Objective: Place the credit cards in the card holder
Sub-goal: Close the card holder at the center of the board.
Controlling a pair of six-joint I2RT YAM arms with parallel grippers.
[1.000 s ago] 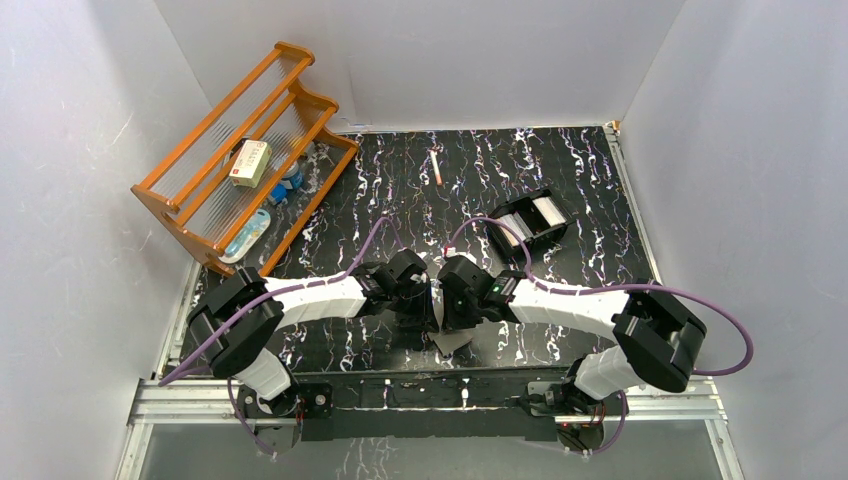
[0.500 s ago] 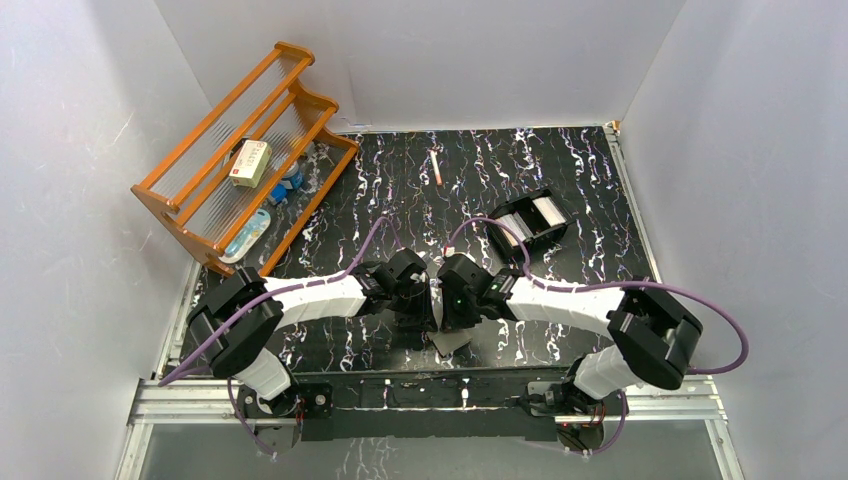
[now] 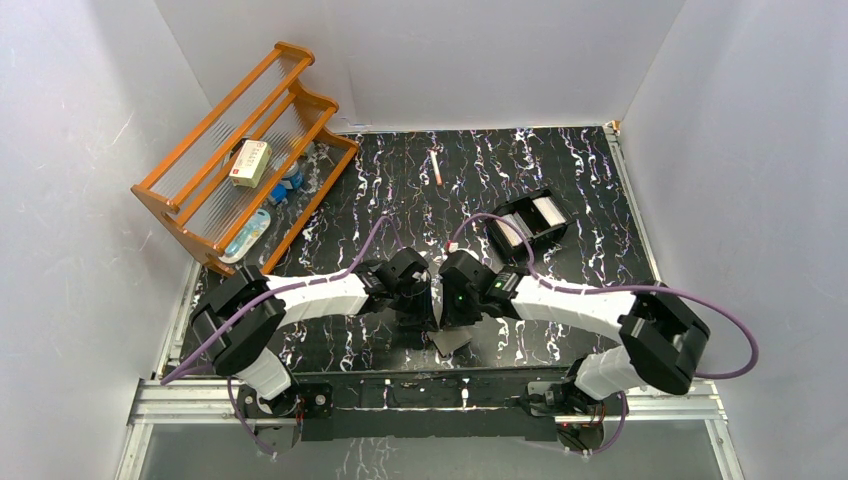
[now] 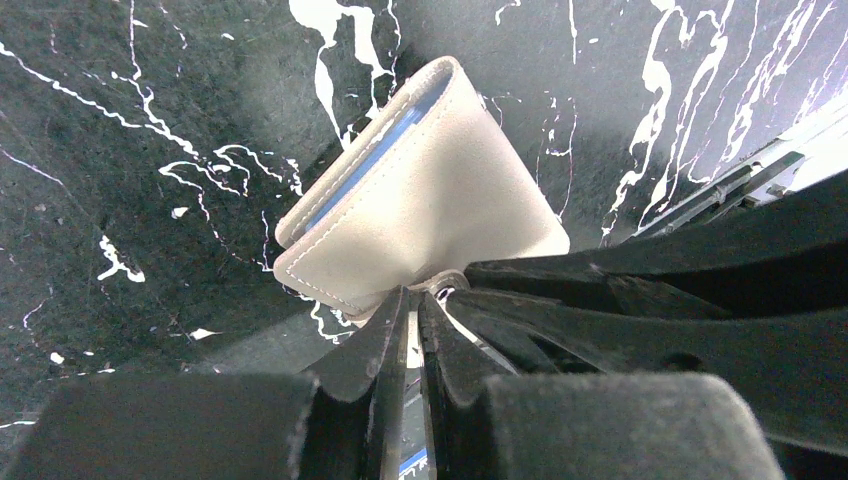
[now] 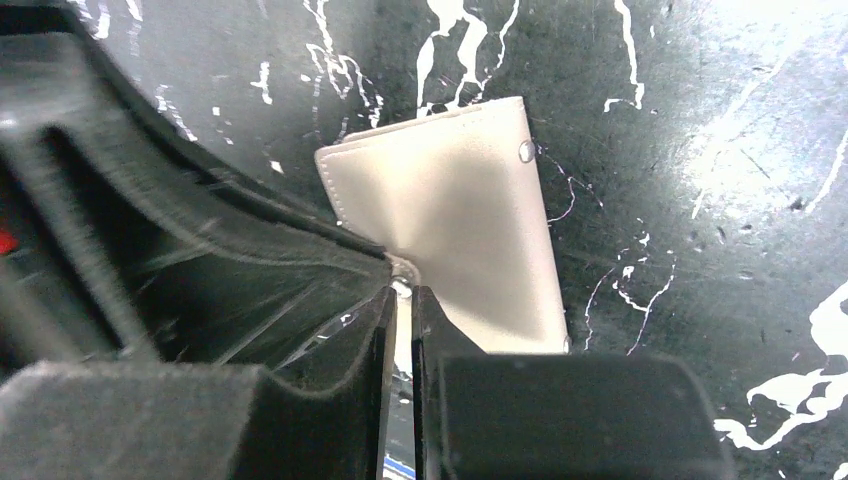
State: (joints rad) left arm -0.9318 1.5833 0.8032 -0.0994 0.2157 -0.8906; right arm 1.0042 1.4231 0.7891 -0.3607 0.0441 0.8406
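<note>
Left wrist shows us our left tool (image 4: pixel 412 300) clenched on a flap of the card holder (image 4: pixel 430 200), which lies just ahead on the worktop (image 4: pixel 150 100); our right tool (image 5: pixel 400 295) is part open beside it.

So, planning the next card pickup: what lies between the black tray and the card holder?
Top view: the right arm's wrist and purple cable cross between black tray and card holder.
</note>
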